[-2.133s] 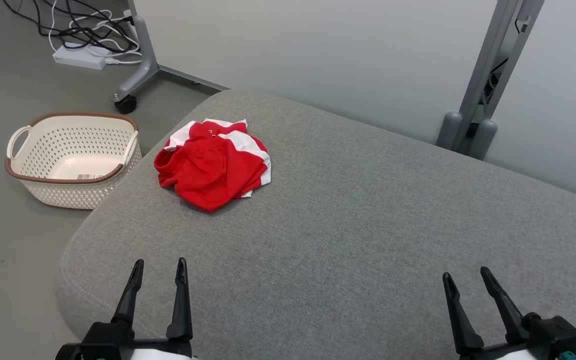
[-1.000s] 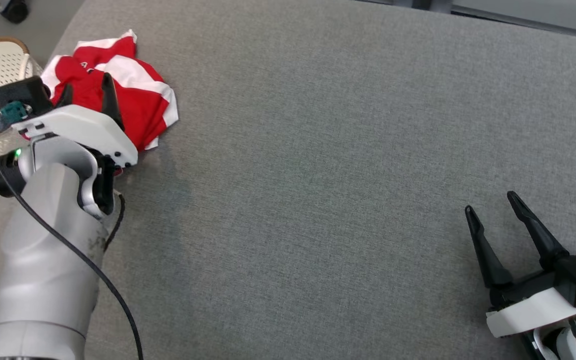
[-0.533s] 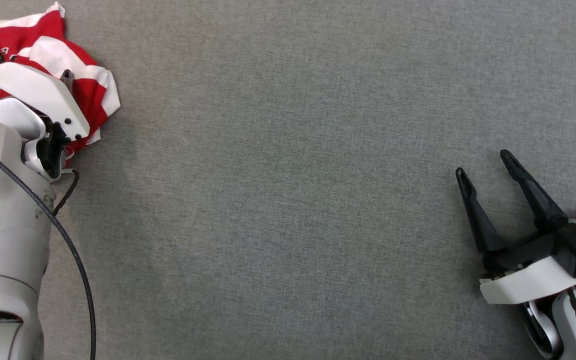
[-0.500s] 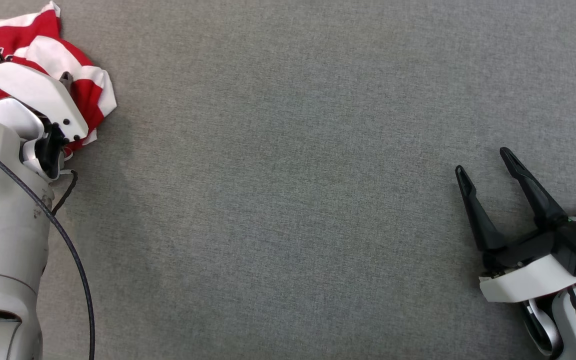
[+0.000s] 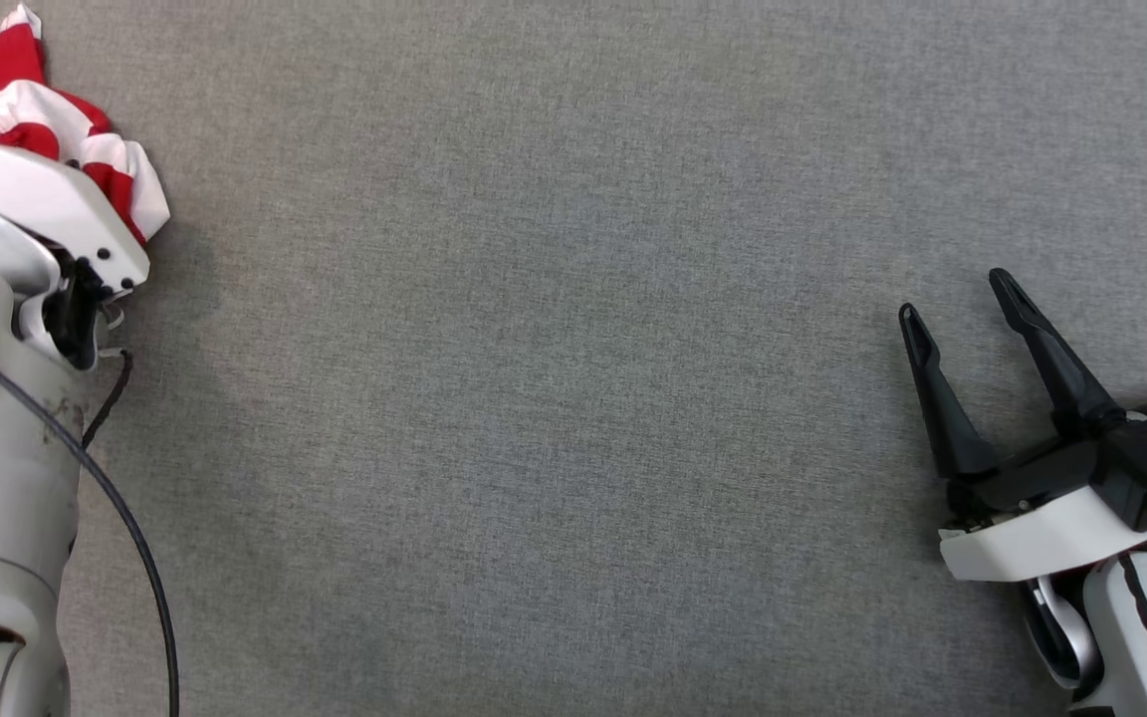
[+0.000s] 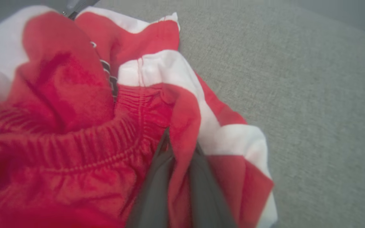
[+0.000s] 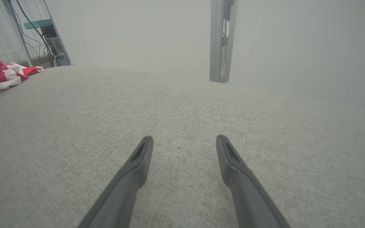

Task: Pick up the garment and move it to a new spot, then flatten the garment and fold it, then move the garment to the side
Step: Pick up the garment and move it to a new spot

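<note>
Your left gripper (image 6: pixel 178 144) has its jaws pinching a fold of the red-and-white garment (image 6: pixel 74 104), which lies crumpled at the left edge of the grey cushion (image 5: pixel 573 398). Your right gripper (image 5: pixel 954 296) hovers well apart from it, jaws spread and empty. The step in hand is judged to be the first pick-up; the next move calls for a clean lift and a carry toward the cushion's open middle.

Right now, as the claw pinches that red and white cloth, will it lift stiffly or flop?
Probably floppy: the garment lies crumpled in soft folds, so the rest should dangle below the left gripper. It is likely light, since the fabric looks thin. It may slip, as just one narrow fold sits between the fingers.
</note>
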Tool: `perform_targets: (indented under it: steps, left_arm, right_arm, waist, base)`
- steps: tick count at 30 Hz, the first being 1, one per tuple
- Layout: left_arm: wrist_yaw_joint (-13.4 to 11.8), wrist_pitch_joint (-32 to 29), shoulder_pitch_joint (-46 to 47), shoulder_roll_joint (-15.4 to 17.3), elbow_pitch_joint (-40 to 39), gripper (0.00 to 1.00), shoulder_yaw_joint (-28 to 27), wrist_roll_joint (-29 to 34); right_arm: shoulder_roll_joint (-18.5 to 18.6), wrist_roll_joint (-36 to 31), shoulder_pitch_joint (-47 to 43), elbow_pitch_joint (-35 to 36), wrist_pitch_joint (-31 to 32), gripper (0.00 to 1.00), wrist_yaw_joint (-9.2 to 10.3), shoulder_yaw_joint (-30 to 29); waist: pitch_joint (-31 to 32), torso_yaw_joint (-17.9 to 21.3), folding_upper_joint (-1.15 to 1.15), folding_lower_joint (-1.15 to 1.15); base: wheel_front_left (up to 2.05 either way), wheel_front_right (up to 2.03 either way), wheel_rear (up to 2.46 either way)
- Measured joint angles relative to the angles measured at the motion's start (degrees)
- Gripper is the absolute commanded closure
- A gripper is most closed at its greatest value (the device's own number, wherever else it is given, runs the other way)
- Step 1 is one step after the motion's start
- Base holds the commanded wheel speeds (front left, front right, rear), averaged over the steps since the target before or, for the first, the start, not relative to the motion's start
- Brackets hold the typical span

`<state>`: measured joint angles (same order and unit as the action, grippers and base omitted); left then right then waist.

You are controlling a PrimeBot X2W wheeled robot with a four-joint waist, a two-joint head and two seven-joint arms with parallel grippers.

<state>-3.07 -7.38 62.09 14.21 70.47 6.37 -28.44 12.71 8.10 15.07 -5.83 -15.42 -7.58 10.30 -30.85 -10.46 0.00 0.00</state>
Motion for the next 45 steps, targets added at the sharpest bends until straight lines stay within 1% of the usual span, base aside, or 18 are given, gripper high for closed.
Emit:
perform_targets:
  steps: [2,4,6,9,14,24,27,29,37,38,39,41,42,45]
  left_arm:
    - [0.4,3.8,-1.0,0.3,-0.3,1.00,-0.3,-0.4]
    - [1.1,9.0,-2.1,0.7,-1.4,1.00,-0.6,-0.4]
    - [2.3,13.3,-2.8,1.1,-2.3,1.00,-0.7,-0.4]
    - [3.4,18.4,-4.6,0.9,-3.2,1.00,-0.4,-0.3]
    - [4.1,21.6,-7.1,0.0,-6.7,1.00,0.5,0.8]
    - [3.9,22.3,-14.3,-2.9,-18.6,1.00,1.8,2.2]
    - [3.1,22.2,-16.3,-3.5,-21.8,1.00,2.3,2.5]
    - [2.1,21.9,-17.6,-3.6,-24.4,1.00,2.6,2.8]
    - [0.5,17.3,-24.5,-5.5,-36.9,1.00,4.2,2.2]
    - [0.4,16.7,-25.6,-5.8,-38.6,1.00,4.6,2.2]
    - [0.4,16.7,-25.6,-5.8,-38.6,1.00,4.6,2.2]
    - [0.0,15.0,-28.8,-7.1,-43.3,1.00,6.1,1.9]
    - [0.0,15.0,-28.8,-7.1,-43.3,1.00,6.1,1.9]
    - [-0.1,13.1,-32.2,-8.2,-46.8,1.00,8.3,1.6]
  right_arm:
    - [-0.5,0.0,0.0,-0.5,0.0,0.00,0.01,0.1]
    - [-1.3,0.2,0.0,-1.0,0.1,0.00,0.02,0.2]
    - [-1.9,0.4,-0.5,-1.9,0.2,0.00,0.07,0.1]
    - [-2.9,0.5,-2.0,-2.7,0.3,0.00,0.07,-0.2]
    - [-4.5,0.9,-4.5,-3.1,0.3,0.00,0.07,-1.5]
    - [-7.2,1.0,-12.1,-3.6,0.3,0.00,0.07,-4.5]
    - [-7.8,1.4,-13.7,-3.6,0.3,0.00,0.07,-4.9]
    - [-8.3,2.3,-14.4,-3.2,0.3,0.00,0.07,-5.5]
    - [-9.1,2.7,-15.3,-1.6,0.3,0.00,0.07,-6.0]
    - [-9.1,2.7,-15.4,-1.5,0.3,0.00,0.07,-6.2]
    - [-9.1,2.7,-15.4,-1.5,0.3,0.00,0.07,-6.2]
    - [-9.1,2.6,-15.9,-1.3,0.3,0.00,0.07,-6.8]
    - [-9.1,2.6,-15.9,-1.3,0.3,0.00,0.07,-6.8]
    - [-9.0,2.6,-16.3,-1.0,0.3,0.00,0.07,-7.3]
  waist:
    - [0.7,0.2,0.00,0.00]
    - [1.7,0.5,0.00,0.00]
    - [3.0,0.8,0.00,0.00]
    - [5.5,1.2,0.00,0.00]
    - [10.5,1.9,0.00,0.00]
    - [22.2,4.2,0.00,0.00]
    - [25.6,5.5,0.00,0.00]
    - [27.5,6.9,0.00,0.00]
    - [31.2,15.0,0.00,0.00]
    - [31.5,15.9,0.00,0.00]
    - [31.5,15.9,0.00,0.00]
    - [32.3,18.6,0.00,0.00]
    - [32.3,18.6,0.00,0.00]
    - [32.8,20.8,0.00,0.00]
  base:
    - [0.00,0.00,0.00]
    - [0.00,0.00,0.00]
    - [0.00,0.00,0.00]
    - [0.00,0.00,0.00]
    - [0.00,0.00,0.00]
    - [0.00,0.00,0.00]
    - [0.00,0.00,0.00]
    - [0.00,0.00,0.00]
    - [0.00,0.00,0.00]
    - [0.00,0.00,0.00]
    - [0.00,0.00,0.00]
    - [0.00,0.00,0.00]
    - [0.00,0.00,0.00]
    - [0.00,0.00,0.00]
